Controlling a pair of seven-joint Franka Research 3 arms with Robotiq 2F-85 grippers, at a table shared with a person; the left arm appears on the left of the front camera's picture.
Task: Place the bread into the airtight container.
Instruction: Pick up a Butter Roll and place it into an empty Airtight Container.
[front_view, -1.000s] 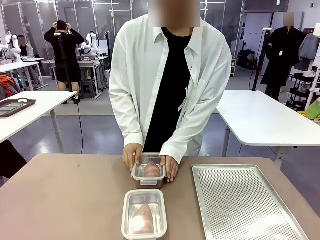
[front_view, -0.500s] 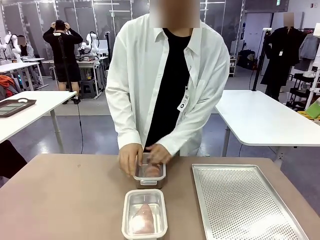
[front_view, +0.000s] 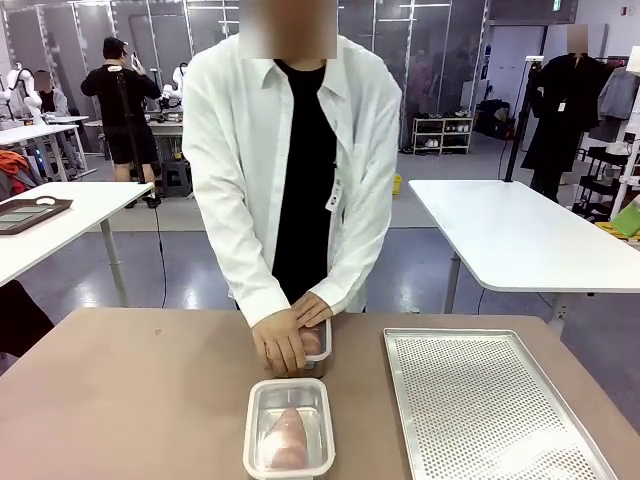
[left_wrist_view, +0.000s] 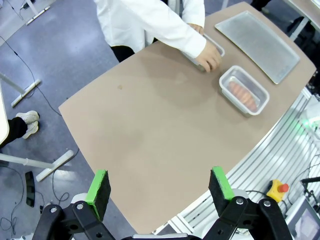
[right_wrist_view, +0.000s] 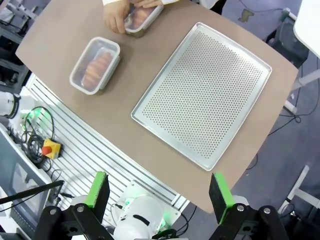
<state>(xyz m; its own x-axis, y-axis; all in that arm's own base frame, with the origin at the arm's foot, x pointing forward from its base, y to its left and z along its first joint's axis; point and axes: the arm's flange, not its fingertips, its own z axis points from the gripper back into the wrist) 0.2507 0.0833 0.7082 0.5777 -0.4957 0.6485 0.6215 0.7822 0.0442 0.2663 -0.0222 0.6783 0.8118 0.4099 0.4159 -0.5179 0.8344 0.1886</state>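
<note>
A clear airtight container (front_view: 290, 440) stands near the table's front edge with a pinkish-brown bread (front_view: 288, 437) lying in it. The same container (left_wrist_view: 243, 91) (right_wrist_view: 95, 65) is on the table in both wrist views. Behind it sits a second clear container (front_view: 319, 341) (right_wrist_view: 143, 18), also with bread inside, and the person's hands (front_view: 285, 338) rest on top of it. My left gripper (left_wrist_view: 159, 185) hangs high above the table's left side, open and holding nothing. High over the right side, my right gripper (right_wrist_view: 158, 191) is likewise open with nothing between its fingers.
A perforated metal tray (front_view: 490, 410) (right_wrist_view: 205, 95) lies on the right half of the brown table (front_view: 130, 400). The person stands at the far edge. White tables and other people are farther back.
The person has shifted to the picture's left, and both hands have moved from the sides of the far container onto its top. The near container has not moved.
</note>
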